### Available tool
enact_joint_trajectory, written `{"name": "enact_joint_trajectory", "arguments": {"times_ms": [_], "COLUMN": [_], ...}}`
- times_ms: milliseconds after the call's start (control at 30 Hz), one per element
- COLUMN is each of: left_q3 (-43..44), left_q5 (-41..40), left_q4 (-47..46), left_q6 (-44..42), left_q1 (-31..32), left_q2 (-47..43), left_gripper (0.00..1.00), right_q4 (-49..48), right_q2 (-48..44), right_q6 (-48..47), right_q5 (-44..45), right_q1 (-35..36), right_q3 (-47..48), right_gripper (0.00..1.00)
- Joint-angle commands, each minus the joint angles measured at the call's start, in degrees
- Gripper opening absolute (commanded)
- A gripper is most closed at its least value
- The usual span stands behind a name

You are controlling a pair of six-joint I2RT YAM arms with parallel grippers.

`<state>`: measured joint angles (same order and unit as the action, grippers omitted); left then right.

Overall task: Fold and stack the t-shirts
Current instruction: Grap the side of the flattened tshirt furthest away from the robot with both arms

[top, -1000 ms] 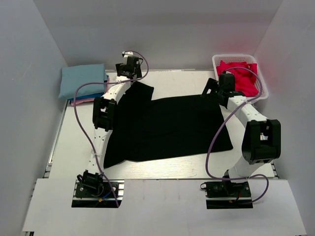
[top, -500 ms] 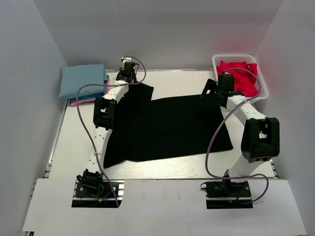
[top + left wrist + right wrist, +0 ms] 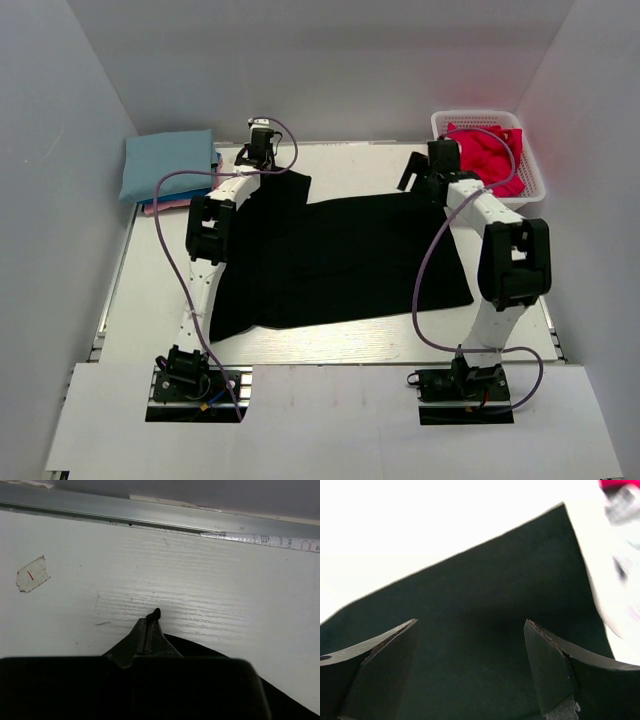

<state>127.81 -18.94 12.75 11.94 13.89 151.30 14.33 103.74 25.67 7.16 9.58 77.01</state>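
A large black t-shirt [image 3: 340, 260] lies spread flat across the table. My left gripper [image 3: 262, 160] is down at its far left corner, shut on a small pinch of black cloth; in the left wrist view the closed left gripper [image 3: 152, 625] has that cloth poking out at its tip, with the shirt's edge [image 3: 210, 652] beside it. My right gripper [image 3: 418, 178] hangs open over the far right corner, and the right gripper [image 3: 470, 650] holds nothing, with only the black t-shirt [image 3: 485, 595] below. A light blue folded t-shirt [image 3: 168, 165] lies on a pink one [image 3: 165, 207]. A bright red t-shirt [image 3: 490, 155] sits in the basket.
The white lattice basket [image 3: 535, 180] stands at the far right corner. The folded stack is at the far left, on the table's corner. A metal rail [image 3: 150, 522] runs along the far edge, and a scrap of tape [image 3: 32, 573] is stuck to the table.
My left gripper has dropped onto the shirt's far left corner and shut on the cloth. The right arm has swung left and farther back, over the far right corner, still open.
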Motion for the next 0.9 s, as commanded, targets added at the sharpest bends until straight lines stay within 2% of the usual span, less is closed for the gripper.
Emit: {"name": "enact_joint_trajectory", "arguments": {"times_ms": [0,67,233,400,533,733,800,867], "left_q3": [-3.17,-3.97,-5.81,-7.84,-8.98,-10.39,-10.91,-10.91], "left_q5": [-0.57,-1.97,-3.91,-4.62,-4.62,-4.62,-4.62,-4.62], "left_q4": [4.21,3.51,2.89,1.75,1.05,-0.27,-0.8,-0.8], "left_q6": [-1.48,-1.49,-2.01,-1.49,-1.49,-2.01,-2.01,-2.01], "left_q1": [0.08,0.08,0.08,0.08,0.08,0.08,0.08,0.08], "left_q2": [-3.82,-5.22,-7.16,-8.57,-9.1,-10.85,-10.86,-11.56], "left_gripper": [0.0,0.0,0.0,0.0,0.0,0.0,0.0,0.0], "right_q4": [1.49,2.98,11.31,13.96,16.96,18.89,19.16,19.86], "right_q2": [3.56,7.84,16.82,25.34,30.64,33.1,32.93,32.22], "right_q6": [1.31,3.49,9.64,10.1,10.63,12.12,12.21,12.39], "right_q5": [4.7,7.67,16.2,15.96,16.39,15.61,15.52,16.04], "right_q1": [2.1,2.72,3.51,3.51,3.51,3.43,3.69,3.69], "right_q3": [7.26,9.37,22.18,28.44,37.23,35.76,34.88,33.65], "right_gripper": [0.9,0.9,0.9,0.9,0.9,0.81,0.73,0.7]}}
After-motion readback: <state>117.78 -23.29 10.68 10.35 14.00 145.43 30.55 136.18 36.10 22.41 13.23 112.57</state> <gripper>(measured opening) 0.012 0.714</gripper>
